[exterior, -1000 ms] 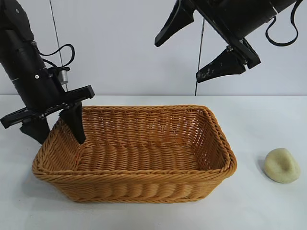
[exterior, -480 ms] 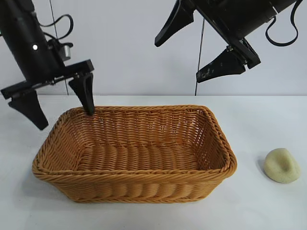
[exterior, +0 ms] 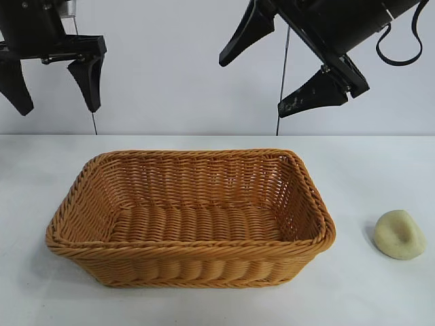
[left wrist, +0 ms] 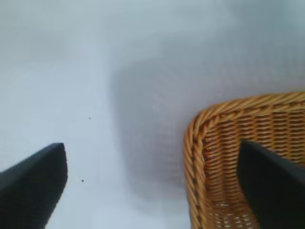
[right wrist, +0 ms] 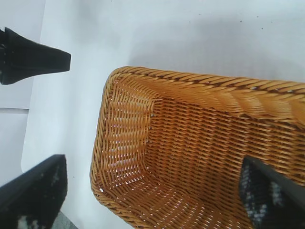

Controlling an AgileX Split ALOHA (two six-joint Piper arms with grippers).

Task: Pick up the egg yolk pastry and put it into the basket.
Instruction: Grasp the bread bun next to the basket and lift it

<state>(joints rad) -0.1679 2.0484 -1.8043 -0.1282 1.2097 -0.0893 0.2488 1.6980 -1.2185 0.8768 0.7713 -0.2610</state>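
The egg yolk pastry (exterior: 399, 234), a small pale yellow lump with a dent, lies on the white table to the right of the basket. The orange-tan wicker basket (exterior: 309, 197) stands mid-table and holds nothing; it also shows in the left wrist view (left wrist: 198, 143) and the right wrist view (right wrist: 124, 100). My left gripper (exterior: 53, 85) is open and empty, high above the basket's left end. My right gripper (exterior: 272, 64) is open and empty, high above the basket's right half. The pastry is out of both wrist views.
The white table (exterior: 380, 170) spreads around the basket, with a pale wall behind. A thin cable (exterior: 282, 81) hangs behind the right arm. The left gripper's finger (right wrist: 33, 59) shows far off in the right wrist view.
My left gripper has risen from the basket's left rim to well above it, still open. The right arm, basket and pastry have not moved.
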